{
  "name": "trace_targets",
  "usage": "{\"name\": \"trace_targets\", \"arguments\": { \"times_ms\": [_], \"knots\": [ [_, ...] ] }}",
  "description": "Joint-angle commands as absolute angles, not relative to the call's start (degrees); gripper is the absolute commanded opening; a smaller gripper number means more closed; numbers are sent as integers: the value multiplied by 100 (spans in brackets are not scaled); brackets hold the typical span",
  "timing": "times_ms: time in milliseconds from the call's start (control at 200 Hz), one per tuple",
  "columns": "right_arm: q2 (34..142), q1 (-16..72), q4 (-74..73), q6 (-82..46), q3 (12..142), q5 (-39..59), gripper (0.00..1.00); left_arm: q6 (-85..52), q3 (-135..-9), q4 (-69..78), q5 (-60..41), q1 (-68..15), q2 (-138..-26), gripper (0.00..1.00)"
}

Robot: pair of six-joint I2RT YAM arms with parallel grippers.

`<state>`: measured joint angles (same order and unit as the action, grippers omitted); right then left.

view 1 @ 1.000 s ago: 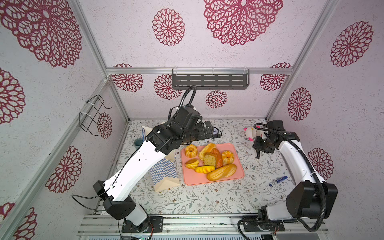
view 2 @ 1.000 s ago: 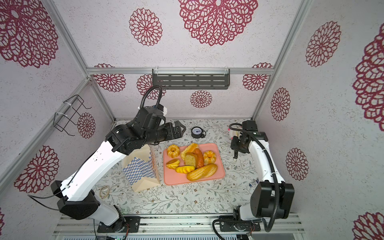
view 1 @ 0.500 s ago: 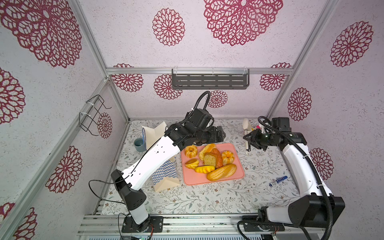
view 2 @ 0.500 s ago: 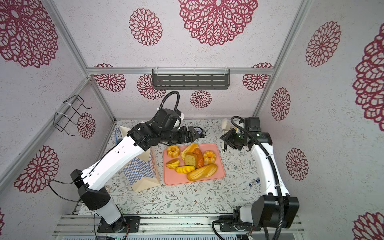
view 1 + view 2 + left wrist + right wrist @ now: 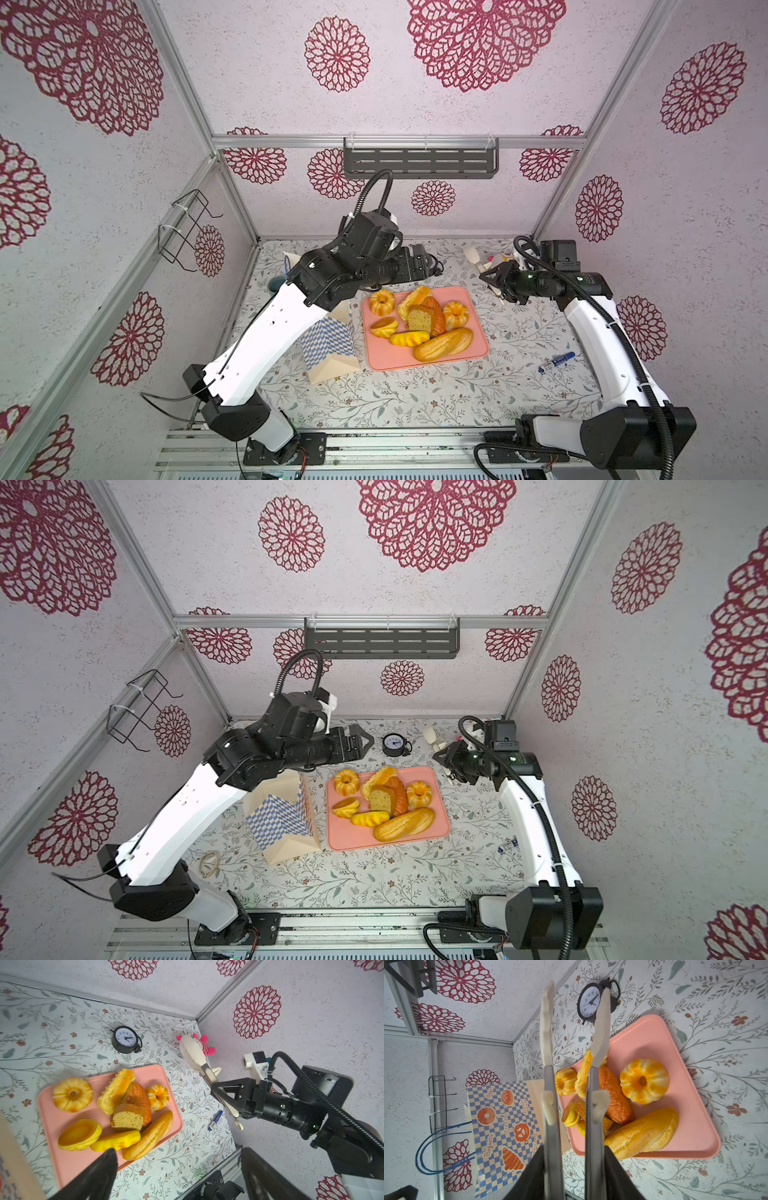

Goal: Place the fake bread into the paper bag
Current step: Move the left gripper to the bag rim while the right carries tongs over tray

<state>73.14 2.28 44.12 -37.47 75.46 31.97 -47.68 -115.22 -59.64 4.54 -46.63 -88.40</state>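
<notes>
Several glossy pieces of fake bread (image 5: 419, 322) lie piled on a pink tray (image 5: 382, 358), among them a long loaf (image 5: 641, 1133) and two fluted ring cakes (image 5: 71, 1095). The paper bag (image 5: 328, 345), blue-and-white checkered, stands just left of the tray, its top hidden under my left arm. My left gripper (image 5: 365, 744) hovers open and holds nothing behind the tray's rear edge. To the tray's right, my right gripper (image 5: 493, 286) is shut on metal tongs (image 5: 550, 1088) with cream tips. The tongs' arms are apart, with nothing between them, and point toward the back of the table.
A black alarm clock (image 5: 394, 744) and a pink-and-white plush toy (image 5: 199, 1045) sit at the back. A blue marker (image 5: 557, 361) lies at the right, a teal cup (image 5: 274, 284) behind the bag, and a rubber band (image 5: 210, 862) at the front left. The left wall carries a wire rack (image 5: 187, 232).
My left arm is still stretched rightward along the back of the tray. My right gripper has turned from pointing down to pointing sideways at the tray, with the tongs in it.
</notes>
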Motion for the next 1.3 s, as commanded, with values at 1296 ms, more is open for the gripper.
{"name": "trace_targets", "arguments": {
  "times_ms": [1296],
  "knots": [
    [7586,3559,7195,-2054,8053,663,38,-5396,-9022,-8761,1861,-2690,-5970,98]
  ]
}}
